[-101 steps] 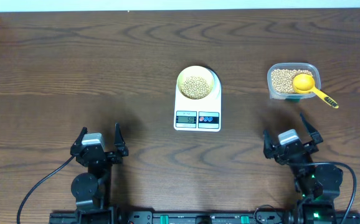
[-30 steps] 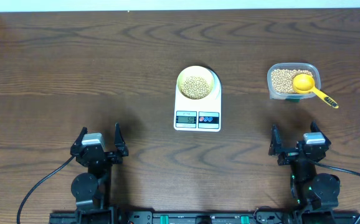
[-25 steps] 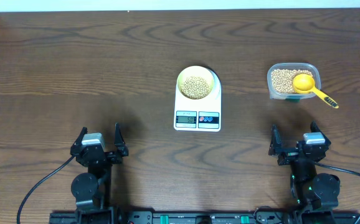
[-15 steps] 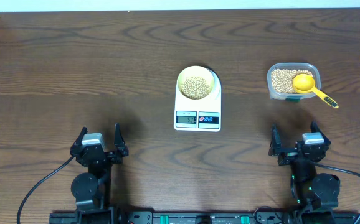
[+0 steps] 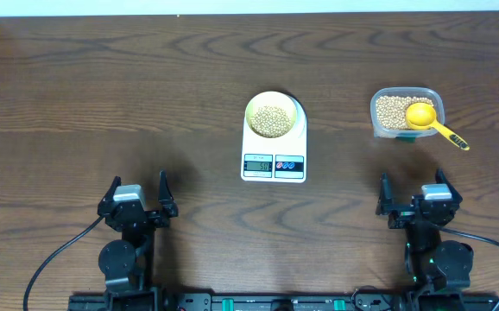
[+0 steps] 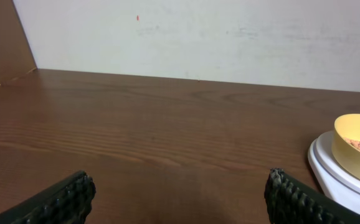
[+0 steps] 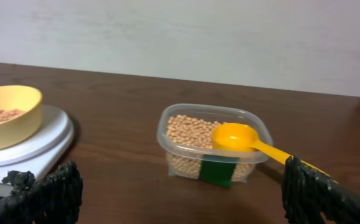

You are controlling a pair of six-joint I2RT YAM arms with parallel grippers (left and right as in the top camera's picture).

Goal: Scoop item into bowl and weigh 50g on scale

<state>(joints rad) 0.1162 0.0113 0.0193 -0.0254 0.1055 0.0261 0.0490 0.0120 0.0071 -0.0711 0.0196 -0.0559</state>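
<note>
From overhead, the pale yellow-green bowl (image 5: 249,115) is sitting on the round platform of the white digital scale (image 5: 258,149) at the centre of the tabletop (image 5: 103,86), so whatever goes in gets weighed. A layer of tan beans (image 5: 272,120) is covering its bottom. The display is too small to read. At upper right, a clear plastic tub (image 5: 405,89) is holding the bean supply, with the yellow scoop (image 5: 435,125) lying across it, cup over the beans and handle sticking out past the rim toward lower right, seemingly parked for an easy pickup. The left pincer (image 5: 137,183) and right pincer (image 5: 413,183) are hovering at the bottom edge, well apart from everything, jaws spread and holding nothing.

In the left wrist view, the wide-apart fingers (image 6: 68,199) are framing bare wood, and the bowl and scale are peeking in at the right edge.

In the right wrist view, the parted fingers (image 7: 317,193) are facing the tub, which is nearly full of beans, with a green label (image 7: 217,171) on its front. The bowl on the scale is sitting at left.
</note>
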